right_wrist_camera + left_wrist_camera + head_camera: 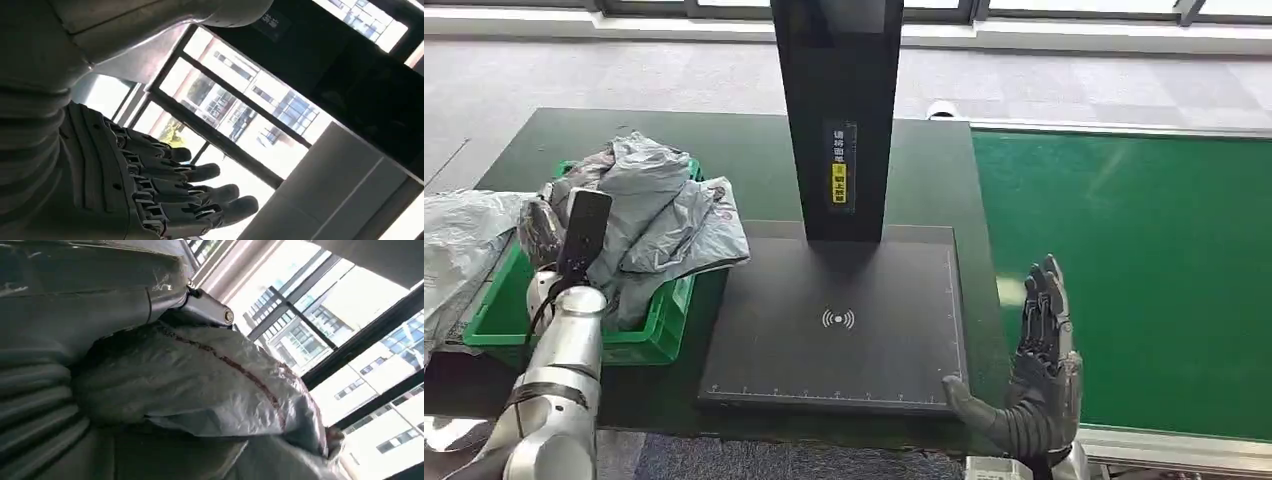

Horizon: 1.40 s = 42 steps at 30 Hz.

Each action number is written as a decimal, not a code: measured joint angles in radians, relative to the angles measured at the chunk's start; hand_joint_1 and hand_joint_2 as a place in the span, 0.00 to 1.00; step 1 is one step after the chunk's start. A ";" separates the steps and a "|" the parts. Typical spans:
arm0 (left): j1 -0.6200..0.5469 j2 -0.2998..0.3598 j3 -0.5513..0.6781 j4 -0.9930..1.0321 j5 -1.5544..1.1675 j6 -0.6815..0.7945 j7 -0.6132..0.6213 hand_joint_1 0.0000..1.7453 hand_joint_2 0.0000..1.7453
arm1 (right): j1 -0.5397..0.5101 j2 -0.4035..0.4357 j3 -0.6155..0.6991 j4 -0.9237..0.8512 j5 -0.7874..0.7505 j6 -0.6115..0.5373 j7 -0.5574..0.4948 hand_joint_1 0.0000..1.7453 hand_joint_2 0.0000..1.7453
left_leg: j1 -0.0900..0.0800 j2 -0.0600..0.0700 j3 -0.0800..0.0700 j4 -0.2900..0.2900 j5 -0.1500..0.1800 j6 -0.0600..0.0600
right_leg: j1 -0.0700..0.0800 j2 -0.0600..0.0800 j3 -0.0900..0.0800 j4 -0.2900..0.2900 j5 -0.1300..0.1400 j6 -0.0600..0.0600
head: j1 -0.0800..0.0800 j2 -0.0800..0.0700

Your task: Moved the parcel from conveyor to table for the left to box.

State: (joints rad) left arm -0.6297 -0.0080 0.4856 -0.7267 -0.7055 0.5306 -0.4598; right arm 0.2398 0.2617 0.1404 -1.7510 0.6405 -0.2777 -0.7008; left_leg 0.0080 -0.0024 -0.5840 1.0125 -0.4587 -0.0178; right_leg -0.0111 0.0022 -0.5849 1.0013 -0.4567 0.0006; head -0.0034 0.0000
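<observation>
My head camera sits high and looks forward and down over the dark counter [724, 150], the black scanner post [839, 110] straight ahead and the green conveyor [1124, 280] to the right. My left wrist camera sits right behind the left hand [544, 230], very close, tilted up past a grey parcel [200, 385] toward the windows [320, 325]. My right wrist camera looks up past the right hand [150, 190]; both wrist views share those windows.

The flat scanner pad [839, 315] lies bare at centre frame — open from the right and from below. Its black post [841, 110] blocks the upper centre, while the green bin [649, 335] at left is heaped with grey parcels [659, 215] — little room there.
</observation>
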 measured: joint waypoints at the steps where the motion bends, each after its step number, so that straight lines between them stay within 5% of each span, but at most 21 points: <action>1: 0.005 -0.012 0.003 -0.010 0.051 -0.016 -0.029 0.00 0.00 | 0.001 0.000 0.000 0.002 0.002 -0.003 0.000 0.00 1.00 | -0.002 -0.002 0.001 0.000 -0.001 0.001 | -0.002 -0.001 0.003 0.000 -0.002 0.003 | 0.001 0.000; 8: 0.175 -0.107 -0.037 -0.144 0.175 -0.108 -0.069 0.00 0.00 | 0.010 0.000 0.000 0.006 -0.023 -0.042 0.000 0.00 1.00 | -0.004 -0.006 0.007 0.000 -0.003 0.005 | -0.004 -0.007 0.010 0.000 -0.007 0.008 | 0.000 0.000; 17: 0.366 -0.209 -0.134 -0.432 0.345 -0.051 -0.101 0.00 0.00 | 0.021 -0.002 0.000 0.010 -0.042 -0.066 0.000 0.00 1.00 | -0.004 -0.004 0.006 0.000 -0.002 0.007 | -0.005 -0.004 0.008 -0.001 -0.004 0.008 | 0.000 0.000; 26: 0.442 -0.246 -0.182 -0.592 0.459 -0.113 -0.148 0.00 0.00 | 0.021 -0.003 0.000 0.011 -0.070 -0.083 0.000 0.00 1.00 | -0.004 -0.004 0.004 0.000 -0.003 0.006 | -0.004 -0.004 0.006 -0.001 -0.005 0.007 | 0.000 0.000; 27: 0.455 -0.250 -0.187 -0.611 0.512 -0.150 -0.172 0.00 0.00 | 0.022 -0.003 0.000 0.011 -0.090 -0.090 0.000 0.00 0.00 | -0.004 -0.004 0.004 0.000 -0.003 0.006 | -0.004 -0.004 0.006 -0.001 -0.005 0.007 | 0.000 0.000; 42: 0.633 -0.277 -0.426 -0.892 0.633 -0.600 -0.241 0.00 0.00 | 0.056 -0.015 -0.008 -0.038 -0.169 -0.126 0.000 0.00 0.00 | -0.004 -0.002 0.004 0.000 -0.005 0.008 | -0.004 -0.002 0.005 -0.001 -0.005 0.008 | 0.000 0.000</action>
State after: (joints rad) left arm 0.0033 -0.2853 0.0595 -1.6190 -0.0721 -0.0694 -0.7004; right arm 0.2958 0.2472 0.1328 -1.7891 0.4719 -0.4036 -0.7008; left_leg 0.0035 -0.0047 -0.5805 1.0128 -0.4634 -0.0101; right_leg -0.0154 0.0003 -0.5798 1.0003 -0.4615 0.0082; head -0.0034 -0.0004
